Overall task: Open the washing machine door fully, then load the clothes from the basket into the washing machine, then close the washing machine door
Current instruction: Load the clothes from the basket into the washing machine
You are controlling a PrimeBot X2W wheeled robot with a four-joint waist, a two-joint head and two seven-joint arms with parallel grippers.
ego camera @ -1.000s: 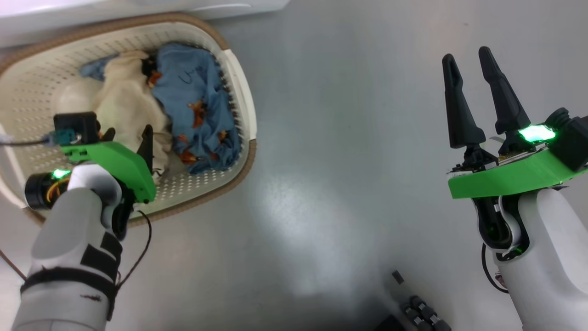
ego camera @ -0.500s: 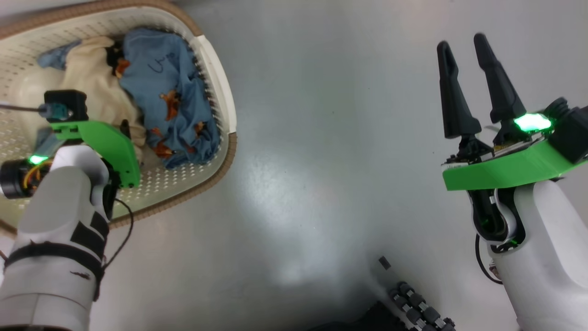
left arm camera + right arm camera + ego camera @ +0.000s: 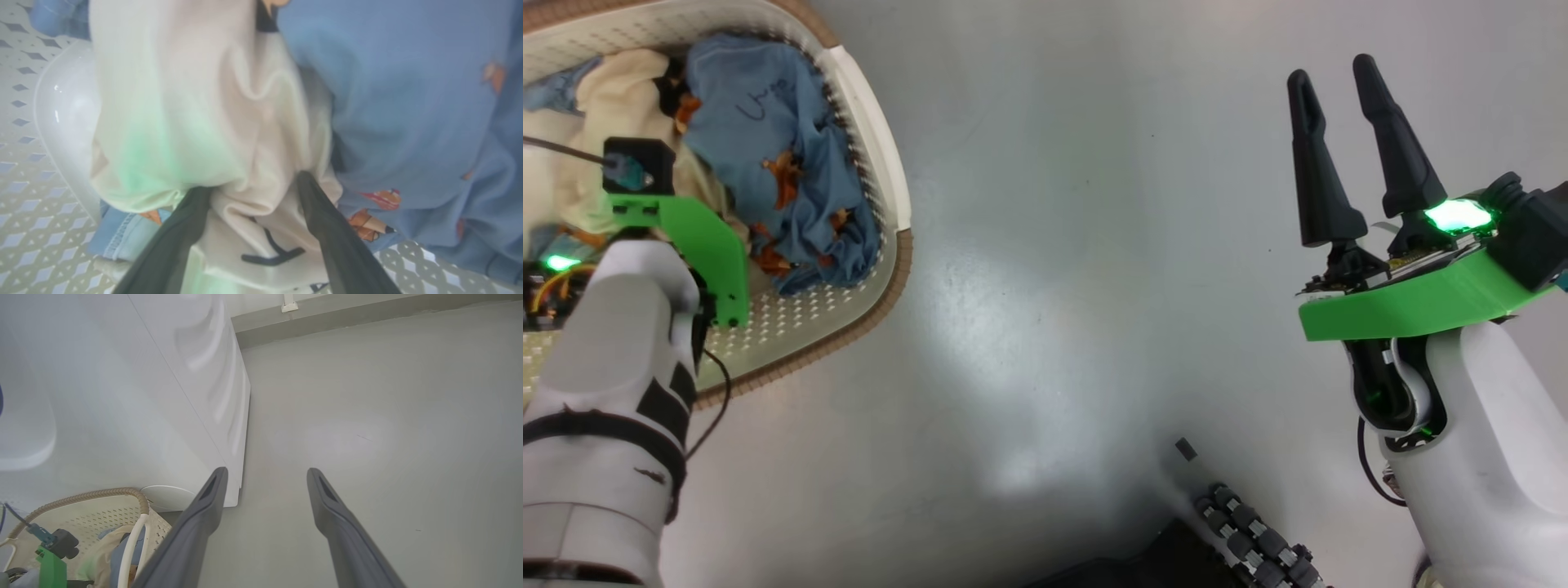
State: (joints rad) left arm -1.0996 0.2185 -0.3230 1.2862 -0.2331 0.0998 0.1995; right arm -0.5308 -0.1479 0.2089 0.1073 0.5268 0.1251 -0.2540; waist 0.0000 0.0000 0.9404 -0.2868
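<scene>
Left end effector point(image 3: 251, 183) splayed, tips down astride the clothes point(image 3: 196, 102) in the basket point(image 3: 886, 196)

You're in a laundry corner, a plain utility space; whether it belongs to a home or a test room you can't tell. The big white washing machine point(image 3: 122, 396) stands on the floor, its side panel pressed with ribs. Just beside it sits a cream perforated basket point(image 3: 892, 196) with a brown woven-look rim, holding crumpled clothes point(image 3: 768, 147): blue printed pieces and a cream one. The floor point(image 3: 1094, 245) is smooth, glossy grey with bright reflections, and a grey skirting point(image 3: 347, 318) runs along the foot of a pale wall point(image 3: 253, 301).
</scene>
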